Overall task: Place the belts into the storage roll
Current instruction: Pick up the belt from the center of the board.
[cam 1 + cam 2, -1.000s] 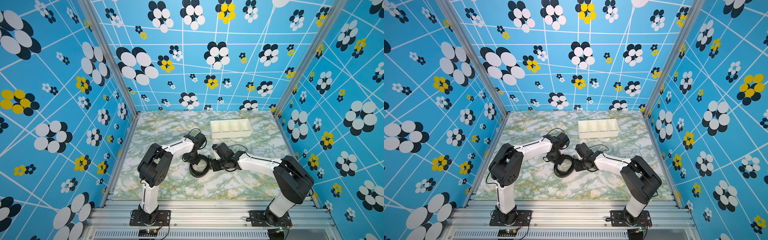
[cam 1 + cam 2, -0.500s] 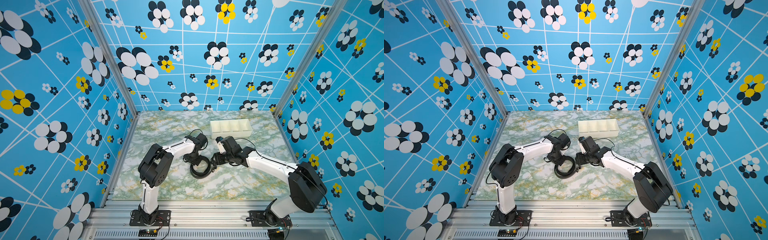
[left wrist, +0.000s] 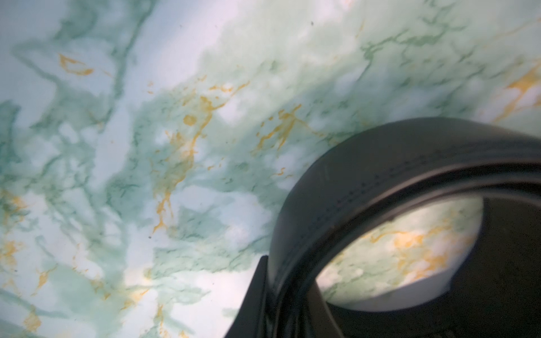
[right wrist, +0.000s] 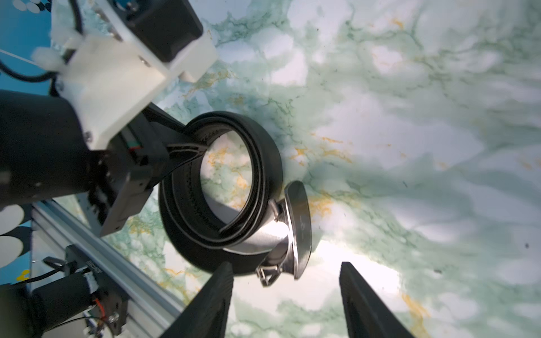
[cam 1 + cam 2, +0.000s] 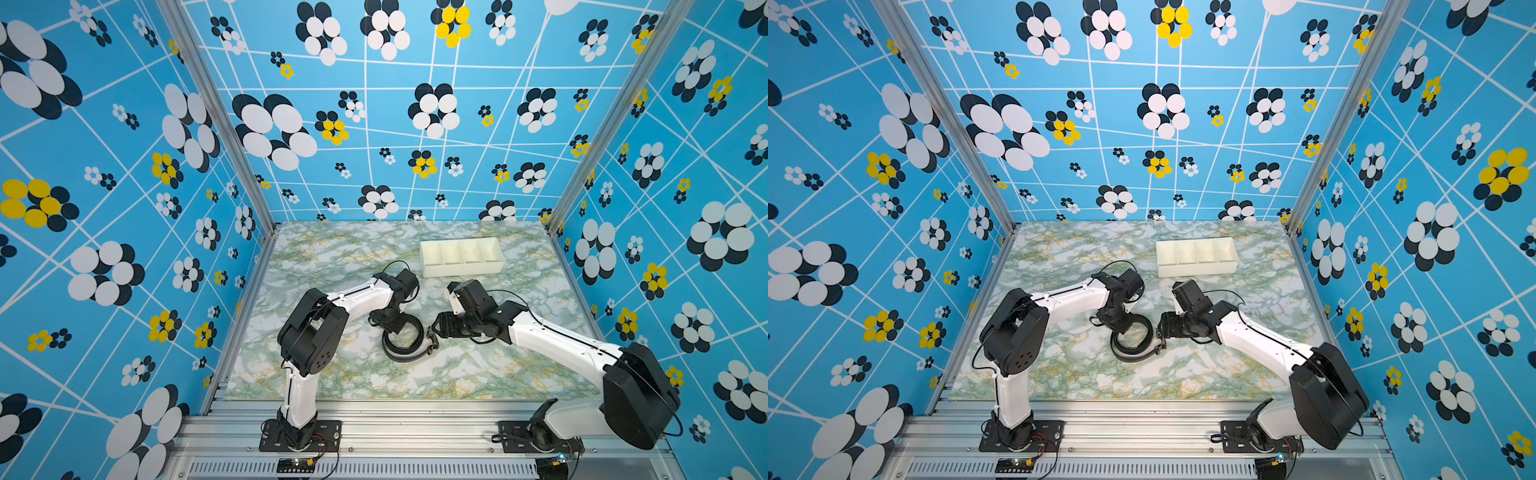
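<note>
- The left gripper (image 5: 392, 329) (image 5: 1121, 326) is clenched on the black belt (image 5: 401, 356) (image 5: 1133, 357). In the right wrist view its fingers (image 4: 187, 148) straddle the wall of the coil, one inside the ring and one outside.
- That grip sits on the side of the coil turned away from the right gripper (image 5: 436, 329) (image 5: 1162, 329).
- The belt is wound into a loose ring of a few turns. The ring lies flat on the marble-patterned tabletop (image 5: 332, 257), between the two grippers.
- In the left wrist view the strap (image 3: 380, 164) curves out from the left gripper's fingers. Rows of stitching show along it, and the tabletop shows through the middle of the ring.
- The right gripper is released: in its wrist view (image 4: 284, 264) the two fingers stand wide apart and grip nothing.
- The metal buckle (image 4: 295, 231) (image 5: 432, 343) is at the end of the coil nearest the right gripper, just ahead of its fingertips. It lies closer to one fingertip than the other, and a slim gap seems to separate them.
- The cream four-compartment tray (image 5: 461, 271) (image 5: 1196, 268) stands beyond both grippers, on the side away from the arm bases. It is nearer the right gripper's wrist than the left gripper.
- The tray is well apart from the belt, which lies wholly outside it on the tabletop.
</note>
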Tool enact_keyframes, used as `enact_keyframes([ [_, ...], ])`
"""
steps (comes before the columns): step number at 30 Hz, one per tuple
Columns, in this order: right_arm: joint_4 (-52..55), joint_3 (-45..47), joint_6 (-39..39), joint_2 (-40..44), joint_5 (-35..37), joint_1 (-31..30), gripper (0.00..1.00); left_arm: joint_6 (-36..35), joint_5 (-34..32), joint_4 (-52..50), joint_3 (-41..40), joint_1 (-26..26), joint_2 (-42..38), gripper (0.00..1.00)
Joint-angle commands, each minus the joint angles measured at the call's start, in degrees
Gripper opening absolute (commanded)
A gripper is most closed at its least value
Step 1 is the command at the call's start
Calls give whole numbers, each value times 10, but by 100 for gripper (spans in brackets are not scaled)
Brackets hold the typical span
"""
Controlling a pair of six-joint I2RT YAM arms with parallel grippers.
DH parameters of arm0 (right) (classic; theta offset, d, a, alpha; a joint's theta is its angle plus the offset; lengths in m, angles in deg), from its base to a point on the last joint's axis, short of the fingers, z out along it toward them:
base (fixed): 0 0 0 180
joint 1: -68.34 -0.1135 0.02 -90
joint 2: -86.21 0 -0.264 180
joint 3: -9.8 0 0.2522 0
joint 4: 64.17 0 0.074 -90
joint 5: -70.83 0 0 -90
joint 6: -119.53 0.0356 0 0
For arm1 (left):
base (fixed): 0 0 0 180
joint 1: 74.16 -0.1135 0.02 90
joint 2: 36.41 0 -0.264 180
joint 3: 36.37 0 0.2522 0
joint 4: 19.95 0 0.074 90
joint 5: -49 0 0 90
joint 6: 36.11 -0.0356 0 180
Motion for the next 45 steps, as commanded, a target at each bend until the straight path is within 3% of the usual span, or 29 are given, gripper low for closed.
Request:
enact_keyframes([
  [1, 35, 39, 123, 55, -36, -7, 62, -5, 5, -40, 5, 11, 13, 0],
  [4, -39, 93, 220, 72, -79, -18, 62, -1, 4, -40, 3, 12, 14, 0],
  [6, -39, 85, 239, 54, -70, -35, 67, 2, 7, -40, 3, 13, 14, 0],
  [12, -65, 38, 270, -34, -52, -88, 74, 9, 9, -44, 8, 15, 15, 0],
  [18, -126, 41, 297, -78, -35, -91, 74, 11, 10, -39, 0, 23, 15, 0],
  [23, -103, 18, 277, -114, -7, -91, 72, 7, 10, -32, -9, 28, 15, 0],
  [28, -40, -34, 233, -140, 35, -90, 65, 1, 6, -28, -13, 29, 13, 0],
  [31, -18, -61, 215, -165, 47, -90, 52, -1, 9, -24, -13, 30, 13, 0],
  [36, 20, -101, 187, -208, 63, -90, 38, -1, 12, -20, -14, 31, 16, 0],
  [45, 53, -143, 157, -253, 88, -91, 37, -2, 21, -16, -13, 32, 22, 0],
])
